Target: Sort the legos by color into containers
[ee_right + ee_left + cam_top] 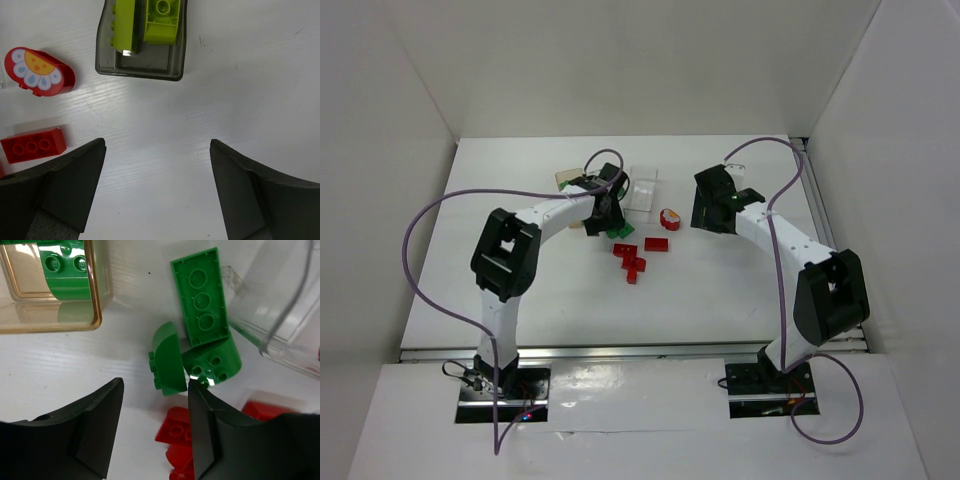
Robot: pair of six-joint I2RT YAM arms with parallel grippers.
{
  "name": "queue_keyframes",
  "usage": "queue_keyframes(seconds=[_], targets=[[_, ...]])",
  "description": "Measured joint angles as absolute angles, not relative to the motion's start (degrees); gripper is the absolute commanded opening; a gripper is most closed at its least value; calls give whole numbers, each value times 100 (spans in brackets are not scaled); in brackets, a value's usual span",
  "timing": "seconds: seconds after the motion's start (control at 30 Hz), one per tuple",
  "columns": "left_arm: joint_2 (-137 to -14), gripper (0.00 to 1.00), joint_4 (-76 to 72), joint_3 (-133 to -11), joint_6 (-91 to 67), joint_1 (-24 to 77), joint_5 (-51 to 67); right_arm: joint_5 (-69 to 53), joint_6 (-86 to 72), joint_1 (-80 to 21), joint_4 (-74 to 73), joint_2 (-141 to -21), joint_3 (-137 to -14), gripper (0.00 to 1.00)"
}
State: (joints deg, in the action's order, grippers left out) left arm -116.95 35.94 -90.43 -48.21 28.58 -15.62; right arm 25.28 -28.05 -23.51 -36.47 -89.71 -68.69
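My left gripper (pixel 156 385) is open, low over the table, its jaws straddling the near end of a curved green lego (pixel 167 360). A rounded green lego (pixel 212 360) touches the right fingertip, and a flat green lego (pixel 200 297) lies underside up beyond it. A tan-rimmed container (pixel 95 300) holds green legos (pixel 65 265). A clear container (pixel 280 315) stands at the right. My right gripper (pixel 157 145) is open and empty over bare table, near a grey container (pixel 140 72) holding two yellow-green legos (pixel 162 20). That container is hidden under the right gripper (pixel 712 215) in the top view.
A red lego with a flower print (pixel 39 71) and a long red lego (pixel 32 144) lie left of the right gripper. Several red legos (pixel 632 258) cluster mid-table, just to the right of the left gripper (pixel 608 218). White walls surround the table.
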Motion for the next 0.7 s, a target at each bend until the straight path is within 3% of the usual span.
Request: queue_keyframes(seconds=[0.1,0.27,0.3,0.43,0.7], targets=[[-11880,60,3568,-9122,-4904,2810,-1627,2528,-2805,-2351,-3649,-8960,-6864,92],[-11917,44,3535,-9129,-4984,2751,-1697,2530,-2805,-2351,-3651,-8945,-6864,92],[-11917,32,3531,-9129,-4989,2746,-1710,2530,-2805,-2351,-3653,-8943,-6864,92],[-11858,15,3533,-9105,-4945,2729,-1758,2530,-2805,-2351,-3651,-8941,-6864,92],[-10932,11,3636,-8949,-4536,2729,-1806,2521,-2803,-2351,-3651,-8941,-6864,92]])
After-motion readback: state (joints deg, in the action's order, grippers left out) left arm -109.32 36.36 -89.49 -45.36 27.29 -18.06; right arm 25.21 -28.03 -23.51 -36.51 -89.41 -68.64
